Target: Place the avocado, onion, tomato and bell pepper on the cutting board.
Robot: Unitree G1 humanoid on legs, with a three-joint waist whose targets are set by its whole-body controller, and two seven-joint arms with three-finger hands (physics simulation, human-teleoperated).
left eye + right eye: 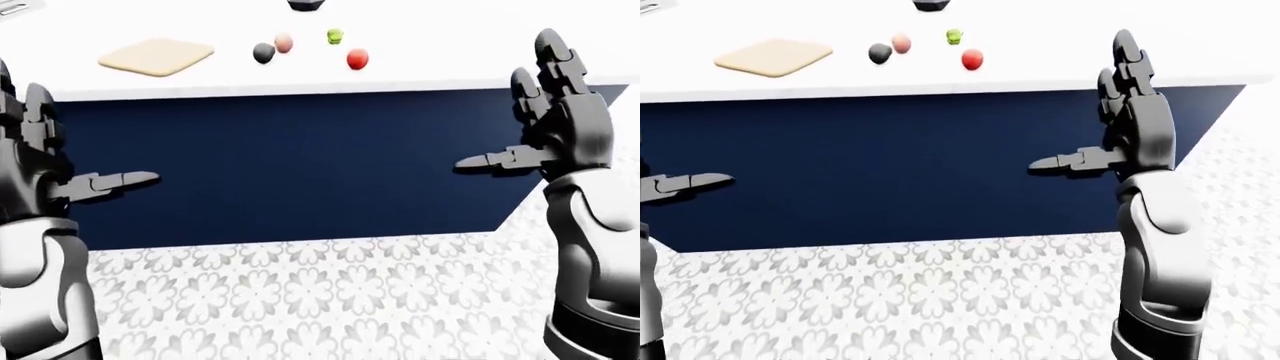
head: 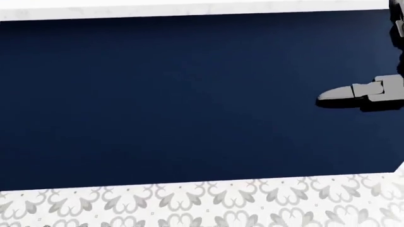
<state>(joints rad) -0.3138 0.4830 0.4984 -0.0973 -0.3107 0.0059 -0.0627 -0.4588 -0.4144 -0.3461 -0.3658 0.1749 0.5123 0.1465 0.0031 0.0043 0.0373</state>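
Both robot hands, left robot hand [image 1: 40, 161] and right robot hand [image 1: 560, 124], are raised with fingers spread wide, empty, before the navy cabinet front [image 1: 300, 165]. On the white surface [image 1: 450, 52]: cutting board [image 1: 157, 57] bare; just right of it, apart, avocado [image 1: 263, 52], onion [image 1: 283, 43], apparently bell pepper [image 1: 334, 35], tomato [image 1: 357, 58].

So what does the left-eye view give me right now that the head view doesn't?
Only the left-eye view shows the countertop with the cutting board, the dark avocado, the pinkish onion, the green bell pepper and the red tomato, all off the board, plus the open left hand. Only the head view adds nothing new; it looks lower. Both show the navy counter face, the patterned floor and the open right hand, which holds nothing.
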